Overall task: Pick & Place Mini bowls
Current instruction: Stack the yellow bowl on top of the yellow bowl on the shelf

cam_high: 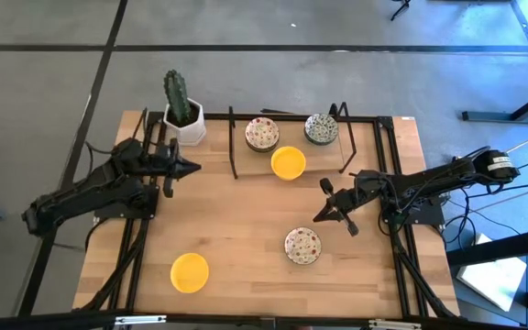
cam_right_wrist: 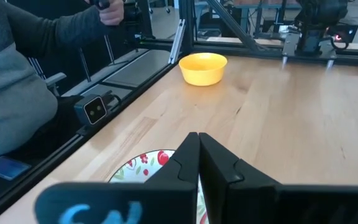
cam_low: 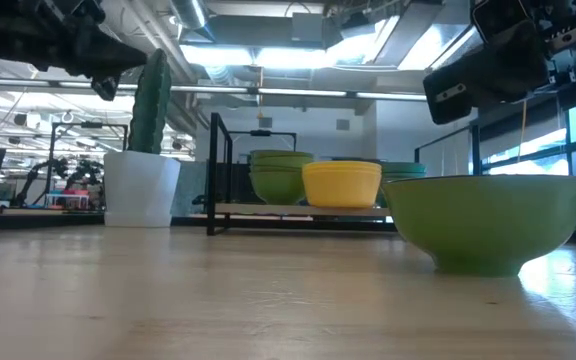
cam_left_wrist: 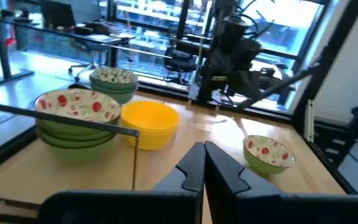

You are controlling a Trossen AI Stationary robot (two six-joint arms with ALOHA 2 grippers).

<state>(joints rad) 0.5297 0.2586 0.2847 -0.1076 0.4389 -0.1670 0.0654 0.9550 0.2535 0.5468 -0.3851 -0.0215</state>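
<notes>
Both grippers are shut, hold nothing and stay above the table. My left gripper point(cam_high: 193, 168) point(cam_left_wrist: 202, 152) is by the cactus pot and points toward the rack. My right gripper point(cam_high: 318, 218) point(cam_right_wrist: 197, 146) hovers just beyond a red-speckled mini bowl point(cam_high: 302, 245) point(cam_right_wrist: 145, 165) that rests on its base on the wood. A yellow mini bowl point(cam_high: 190, 272) point(cam_right_wrist: 202, 67) sits near the front left. On the rack stand a red-speckled bowl point(cam_high: 262, 135) point(cam_left_wrist: 76, 107) on top of a stack, a green-grey patterned bowl point(cam_high: 321, 128) point(cam_left_wrist: 113, 77) and a yellow one point(cam_high: 288, 162) point(cam_left_wrist: 149, 122).
A white pot with a cactus point(cam_high: 182, 117) point(cam_low: 140, 185) stands at the far left corner. The black wire rack point(cam_high: 234, 156) spans the far middle. A person in a grey sleeve point(cam_right_wrist: 17, 81) sits beyond the table's near edge. Bare wood lies between the two loose bowls.
</notes>
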